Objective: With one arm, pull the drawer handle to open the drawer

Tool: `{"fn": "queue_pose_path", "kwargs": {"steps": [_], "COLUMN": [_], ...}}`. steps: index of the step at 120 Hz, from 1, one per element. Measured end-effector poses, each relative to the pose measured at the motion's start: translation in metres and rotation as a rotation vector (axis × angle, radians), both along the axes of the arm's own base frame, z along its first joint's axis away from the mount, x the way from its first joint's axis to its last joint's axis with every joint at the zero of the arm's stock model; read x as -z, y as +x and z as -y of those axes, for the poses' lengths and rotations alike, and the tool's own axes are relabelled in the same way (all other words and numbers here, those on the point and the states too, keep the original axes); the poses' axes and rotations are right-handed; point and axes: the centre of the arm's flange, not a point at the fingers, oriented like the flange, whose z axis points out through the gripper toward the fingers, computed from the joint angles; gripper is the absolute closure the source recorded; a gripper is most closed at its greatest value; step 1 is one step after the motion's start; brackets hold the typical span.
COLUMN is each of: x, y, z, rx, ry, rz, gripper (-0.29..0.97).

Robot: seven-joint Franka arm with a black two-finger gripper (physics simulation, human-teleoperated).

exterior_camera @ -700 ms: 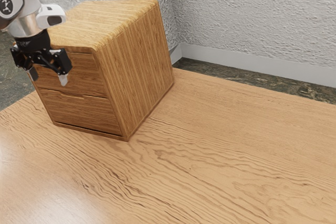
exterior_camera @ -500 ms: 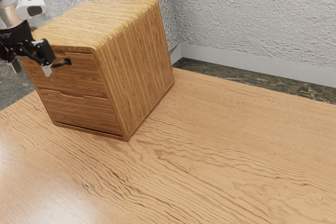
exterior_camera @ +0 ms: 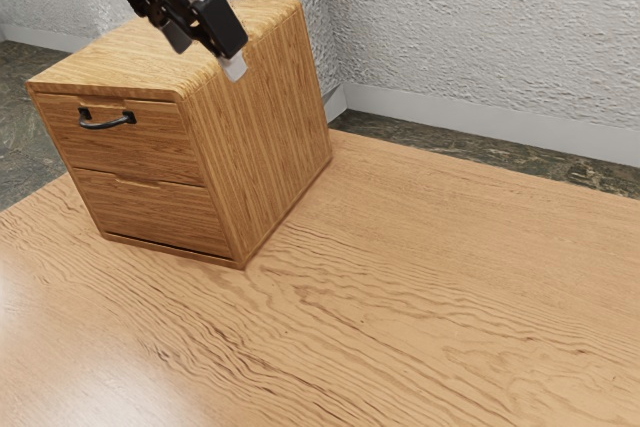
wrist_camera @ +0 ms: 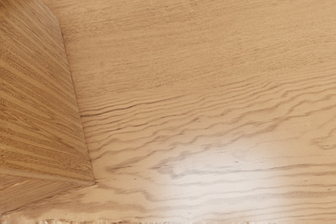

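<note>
My gripper [exterior_camera: 209, 55] hangs at the frame's upper left over the cabinet [exterior_camera: 255, 127], fingers apart, holding nothing; the drawer handle [exterior_camera: 105, 120] sits left of centre on the shut-looking top drawer [exterior_camera: 130, 147]; approach unfinished, I judge; next, descend and clasp that handle.

a rough, grey-white textured plaster wall [exterior_camera: 480, 27] rises behind the black gripper [exterior_camera: 208, 52], with a pale baseboard [exterior_camera: 500, 122] along its foot. a dark mottled stone floor [exterior_camera: 520, 152] shows beyond the broad wooden table of wavy oak grain [exterior_camera: 420, 287], which spreads below the gripper in soft, even light, a pale sheen on its top.
</note>
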Motion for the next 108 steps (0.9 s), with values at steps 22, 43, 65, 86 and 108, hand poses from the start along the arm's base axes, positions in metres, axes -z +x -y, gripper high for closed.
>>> {"fn": "queue_pose_path", "kwargs": {"steps": [22,43,65,86,108], "x": [0.075,0.143,0.164,0.165,0.162], "y": [-0.07,-0.151,-0.16,-0.147,-0.117], "z": [-0.04,-0.061,-0.135,-0.176,-0.213], "rx": [0.04,0.101,0.184,0.401,0.671], "ry": [-0.112,-0.141,0.023,0.125,0.222], "rz": [-0.152,-0.22,-0.24,-0.17,-0.097], "gripper": [0.0,0.0,0.0,0.0,0.0]}}
